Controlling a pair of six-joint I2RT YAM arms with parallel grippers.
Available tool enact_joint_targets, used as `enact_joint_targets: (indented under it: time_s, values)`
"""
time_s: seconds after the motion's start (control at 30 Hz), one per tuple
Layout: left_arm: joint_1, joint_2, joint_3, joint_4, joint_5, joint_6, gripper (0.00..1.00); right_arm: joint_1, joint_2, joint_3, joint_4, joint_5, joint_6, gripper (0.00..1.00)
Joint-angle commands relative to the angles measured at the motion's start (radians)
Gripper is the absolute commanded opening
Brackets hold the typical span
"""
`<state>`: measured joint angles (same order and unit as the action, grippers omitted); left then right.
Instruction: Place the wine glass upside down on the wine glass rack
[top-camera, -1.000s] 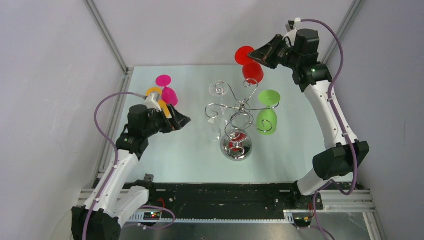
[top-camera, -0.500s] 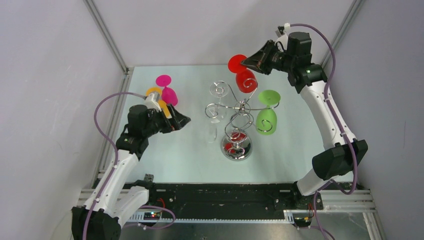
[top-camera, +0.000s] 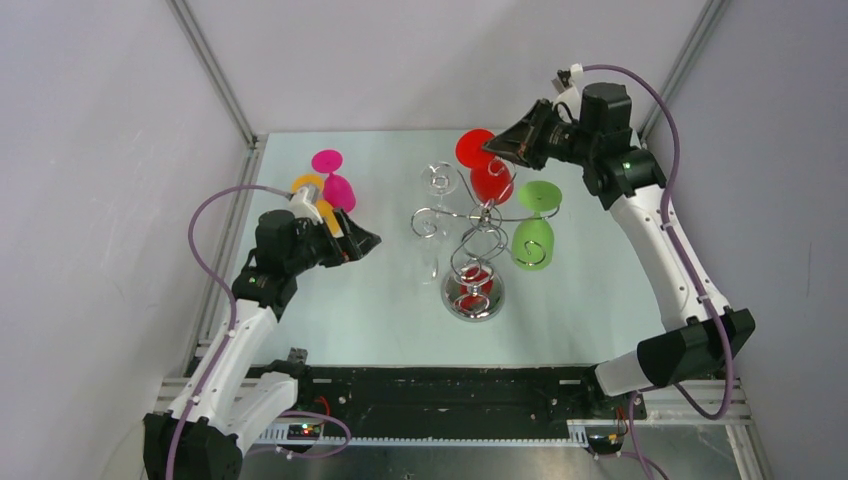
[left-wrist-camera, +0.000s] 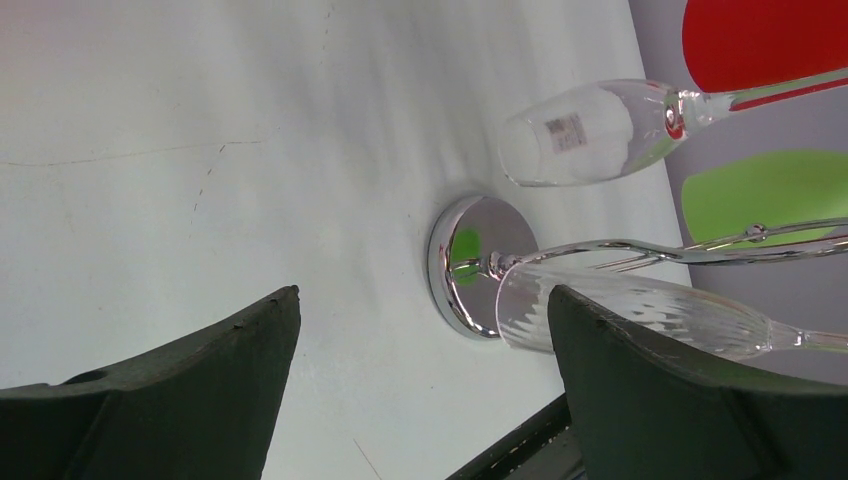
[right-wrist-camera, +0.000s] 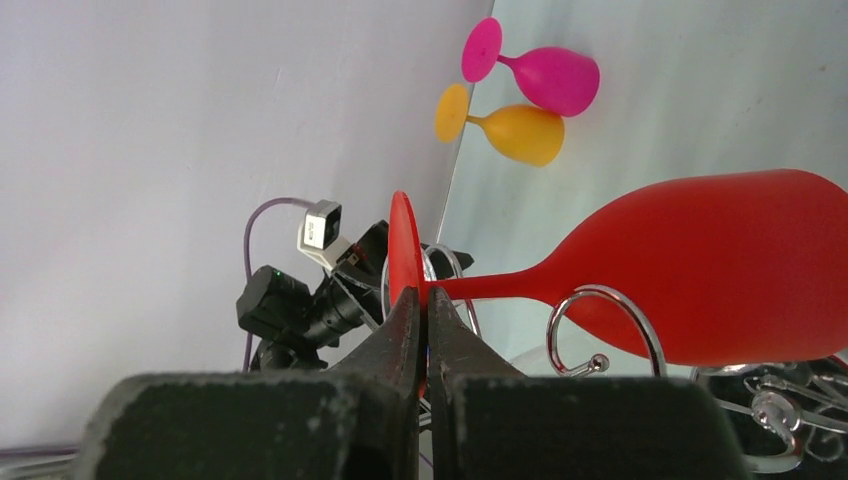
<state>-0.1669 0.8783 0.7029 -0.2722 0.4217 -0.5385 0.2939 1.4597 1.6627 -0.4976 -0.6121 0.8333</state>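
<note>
My right gripper (top-camera: 497, 147) is shut on the round foot of a red wine glass (top-camera: 490, 178). It holds the glass upside down over the chrome wine glass rack (top-camera: 474, 293), whose curled arms spread at mid height. In the right wrist view the red glass (right-wrist-camera: 720, 265) lies sideways, with a curled rack arm (right-wrist-camera: 600, 325) just under its stem; my right gripper (right-wrist-camera: 421, 300) pinches the foot. A green glass (top-camera: 535, 238) hangs on the rack. Two clear glasses (left-wrist-camera: 590, 130) hang there too. My left gripper (top-camera: 368, 242) is open and empty, left of the rack.
A pink glass (top-camera: 335, 183) and an orange glass (top-camera: 318, 205) stand upside down at the back left, also seen in the right wrist view as pink (right-wrist-camera: 545, 75) and orange (right-wrist-camera: 515, 130). The rack's mirrored base (left-wrist-camera: 465, 260) shows in the left wrist view.
My right gripper has carried the red glass toward the front, from behind the rack to over its curled arms. The left arm has not moved.
</note>
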Motion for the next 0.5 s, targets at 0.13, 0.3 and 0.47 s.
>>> enact_joint_targets:
  time_s: [0.13, 0.3, 0.47]
  values:
    - [0.009, -0.001, -0.003, 0.024, 0.002, 0.017, 0.98, 0.025, -0.085, -0.056, 0.027, -0.028, 0.006, 0.00]
    - [0.009, -0.001, -0.003, 0.024, 0.003, 0.016, 0.98, 0.036, -0.096, -0.086, 0.027, -0.041, 0.009, 0.00]
    - [0.009, 0.001, -0.003, 0.024, 0.001, 0.016, 0.98, 0.037, -0.140, -0.125, 0.020, -0.022, 0.004, 0.00]
